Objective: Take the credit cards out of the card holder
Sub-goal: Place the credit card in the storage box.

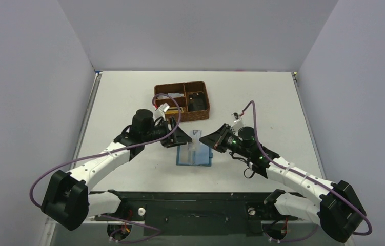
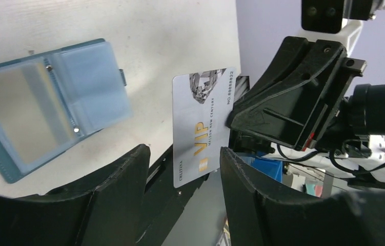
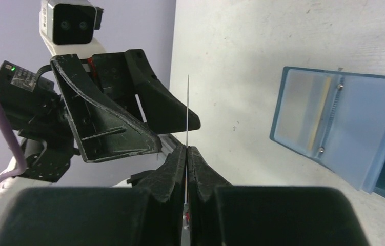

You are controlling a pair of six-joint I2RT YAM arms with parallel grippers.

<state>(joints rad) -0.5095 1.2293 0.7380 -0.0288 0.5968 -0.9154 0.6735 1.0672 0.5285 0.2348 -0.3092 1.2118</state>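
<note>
- Silver VIP card [image 2: 203, 130] hangs in mid-air, pinched at one edge by the right gripper [image 3: 186, 151], jaws closed flat on it. The card stands betw. the two fingers of the left gripper [image 2: 182, 159], which are spread wide & appear clear of both faces.
- Card holder [image 2: 93, 87] lies open on the table [image 1: 128, 92], below & to one side of both sets of jaws. A tan-gold card [image 2: 23, 115] sits in one clear pocket, so the job looks part done.
- Step in hand, by the look: a hand-off, right arm to left. To do it well, the left jaws should close flat on both faces of the card, so no finger clips an edge. The right should hold its pinch w/o twist until the left grips the card, then open & let go.
- Risk: the grip is on a narrow strip, so a knock could pivot the card out.
- Left wrist view gives the card's face, print & the gaps either side. Right wrist view shows the card only as a thin edge-on line, but shows the jaws shut w/ no daylight. Only the top view shows the brown basket [image 1: 206, 102] beyond the jaws; the card is barely readable there.
</note>
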